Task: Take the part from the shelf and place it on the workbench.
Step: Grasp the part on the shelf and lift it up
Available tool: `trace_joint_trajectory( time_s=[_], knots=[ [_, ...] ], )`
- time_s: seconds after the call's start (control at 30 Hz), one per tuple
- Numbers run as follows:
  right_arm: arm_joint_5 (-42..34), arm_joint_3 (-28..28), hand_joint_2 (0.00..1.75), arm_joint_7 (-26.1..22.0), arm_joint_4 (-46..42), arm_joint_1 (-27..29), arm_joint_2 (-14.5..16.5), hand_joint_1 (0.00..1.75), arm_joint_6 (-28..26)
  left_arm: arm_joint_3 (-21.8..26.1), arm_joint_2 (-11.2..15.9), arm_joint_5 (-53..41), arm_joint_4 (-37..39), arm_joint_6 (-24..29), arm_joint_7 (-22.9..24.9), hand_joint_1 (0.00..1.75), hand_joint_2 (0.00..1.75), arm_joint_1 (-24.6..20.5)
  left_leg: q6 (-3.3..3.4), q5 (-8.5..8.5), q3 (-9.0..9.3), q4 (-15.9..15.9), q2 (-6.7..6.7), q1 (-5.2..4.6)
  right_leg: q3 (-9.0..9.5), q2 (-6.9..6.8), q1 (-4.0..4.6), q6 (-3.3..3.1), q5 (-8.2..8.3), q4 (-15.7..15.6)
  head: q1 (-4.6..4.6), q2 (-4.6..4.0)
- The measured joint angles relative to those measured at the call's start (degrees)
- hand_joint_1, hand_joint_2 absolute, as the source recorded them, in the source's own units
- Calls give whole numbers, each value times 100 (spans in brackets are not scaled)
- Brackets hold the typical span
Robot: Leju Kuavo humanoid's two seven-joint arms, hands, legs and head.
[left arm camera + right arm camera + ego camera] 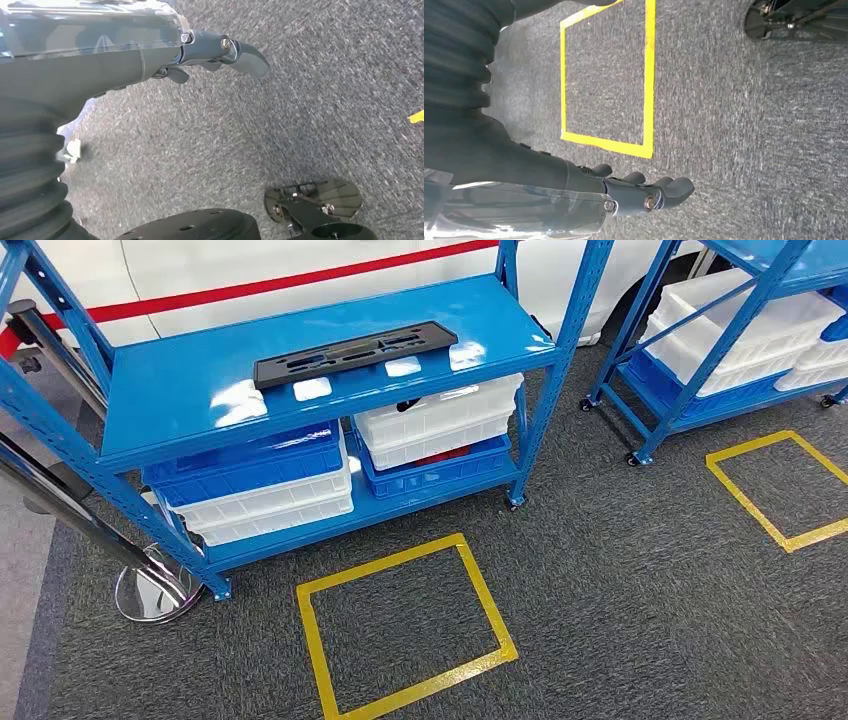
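Observation:
A long flat black part with slots lies on the top board of a blue shelf, around its middle. My left hand hangs over grey carpet, its fingers loosely extended and holding nothing. My right hand likewise hangs above the carpet with nothing in it, close to a corner of a yellow taped square. Both hands are far from the part.
White and blue bins fill the shelf's lower level. A yellow taped square marks the floor in front of the shelf. A second blue shelf with white bins stands at right, with another taped square. A chrome stanchion base is at left.

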Motion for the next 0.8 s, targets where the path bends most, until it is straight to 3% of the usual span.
trace_joint_trajectory(
  time_s=[0.6, 0.73, 0.8],
  knots=[
    [0, 158, 175, 0, 103, -30, 20, 0, -2, -148, -47, 9, 74, 21, 2, 0, 175, -51, 0, 0, 0, 0, 0, 0, 0, 0, 0, 0, 0, 0, 0, 0],
    [41, 158, 175, -176, 87, -62, 45, 0, -174, -181, -47, -77, 91, 77, -4, 0, 0, -35, 0, 1, -4, 0, 1, 1, 0, 0, 1, 0, 1, 2, 0, 0],
    [213, 157, 175, -930, -65, -157, 130, 0, -761, -299, -47, -299, 114, 230, -40, 0, 0, -6, -1, 6, -16, 0, 8, 3, -12, 8, 3, -1, 11, 7, 1, 0]
  ],
)
